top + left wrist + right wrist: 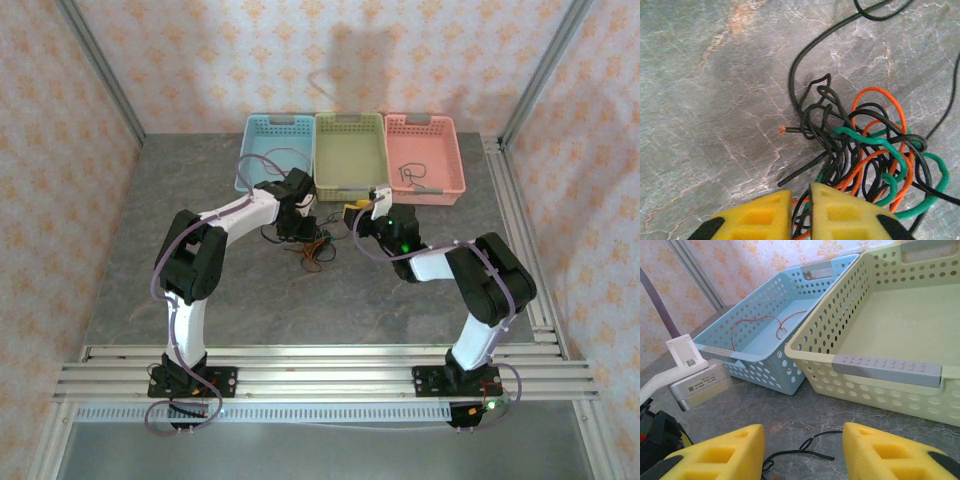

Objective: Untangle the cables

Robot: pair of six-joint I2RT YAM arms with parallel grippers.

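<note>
The cables lie in a tangled clump of black, orange and green wires on the grey table, also seen from above as the clump between the two arms. My left gripper sits at the clump's far left edge, its yellow fingers pinched on a few black, green and orange strands. From above, the left gripper hangs over the clump's left side. My right gripper is open above the table, and a loose black cable end lies below the gap, untouched. The right gripper is just right of the clump.
Three baskets stand at the back: blue, green, pink. The blue basket holds a thin red wire; a dark cable lies in the pink one. The green basket is close ahead of the right gripper.
</note>
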